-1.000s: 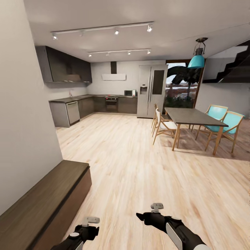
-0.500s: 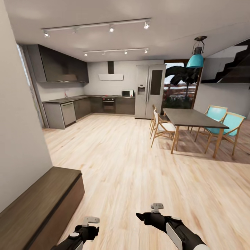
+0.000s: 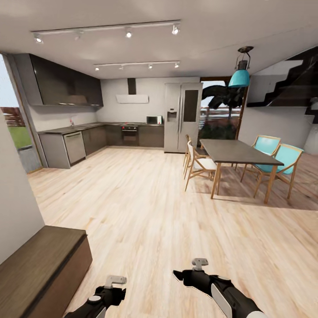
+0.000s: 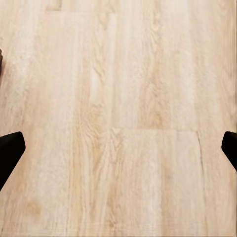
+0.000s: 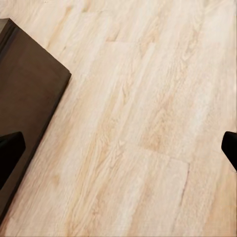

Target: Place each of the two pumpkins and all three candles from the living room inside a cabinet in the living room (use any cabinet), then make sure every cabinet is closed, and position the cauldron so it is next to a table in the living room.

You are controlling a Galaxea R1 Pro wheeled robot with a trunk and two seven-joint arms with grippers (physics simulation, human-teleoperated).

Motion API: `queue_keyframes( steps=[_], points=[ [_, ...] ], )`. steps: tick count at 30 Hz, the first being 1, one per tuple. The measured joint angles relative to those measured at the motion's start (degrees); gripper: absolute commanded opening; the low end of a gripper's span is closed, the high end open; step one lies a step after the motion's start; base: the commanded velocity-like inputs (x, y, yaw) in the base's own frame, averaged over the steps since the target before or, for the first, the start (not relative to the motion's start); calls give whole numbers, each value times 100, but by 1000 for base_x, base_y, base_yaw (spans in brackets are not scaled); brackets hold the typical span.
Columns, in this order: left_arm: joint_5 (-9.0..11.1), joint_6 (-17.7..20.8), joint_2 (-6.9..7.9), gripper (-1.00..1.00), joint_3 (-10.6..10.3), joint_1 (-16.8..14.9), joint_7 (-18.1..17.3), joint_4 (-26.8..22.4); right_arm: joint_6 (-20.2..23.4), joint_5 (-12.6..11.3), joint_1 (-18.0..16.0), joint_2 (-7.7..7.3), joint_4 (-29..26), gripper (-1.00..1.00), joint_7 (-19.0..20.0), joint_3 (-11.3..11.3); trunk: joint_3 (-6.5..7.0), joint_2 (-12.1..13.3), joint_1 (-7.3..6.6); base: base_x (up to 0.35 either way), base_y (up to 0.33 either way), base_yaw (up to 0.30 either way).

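Head view: my cabinet (image 3: 39, 269) is the long, low dark-brown box close on my left, standing on the floor against the pale wall (image 3: 13, 194). Its fronts look shut, and nothing sits on its top. I see none of the pumpkins, candles or the cauldron right now.

I think I am at the driving part of the job, going about the room to find those things. Next I need to turn and look until something orange or pale grey-green shows up, then roll close enough to reach it.

My left tool (image 3: 115, 280) hangs low over the wood floor (image 3: 154, 212), and so does my right tool (image 3: 199, 263). In each wrist view the two dark fingers sit far apart at the sides, with bare planks between them. So both are wide open and hold nothing. My right wrist view also shows a dark corner of the cabinet.

The floor is light wood planks, flat and good for rolling. Ahead on the right is a dark dining table (image 3: 238, 152) with wooden chairs, two with blue backs. Far back is a grey kitchen (image 3: 70, 145) with a tall fridge (image 3: 181, 117). A blue lamp (image 3: 239, 78) hangs from the ceiling.
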Motion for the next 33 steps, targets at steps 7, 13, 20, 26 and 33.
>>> queue_keyframes(
  steps=[7,13,20,26,33],
  points=[
    [0,0,-3,100,0,1,0,-1,-31,1,0,1,1,100,0,-1,22,0,0,310,-113,-145],
    [0,0,-6,100,0,0,0,1,-33,2,0,4,1,100,0,0,25,0,0,309,-114,-40],
    [0,0,-8,100,0,0,0,-2,-34,2,0,2,1,100,0,0,25,0,0,302,-127,-4],
    [0,0,-13,100,0,1,0,1,-35,2,0,6,1,100,0,4,25,0,0,275,-179,0],
    [-1,0,-17,100,0,1,0,5,-40,-1,0,9,-6,100,0,7,25,0,1,261,-214,0]
  ],
)
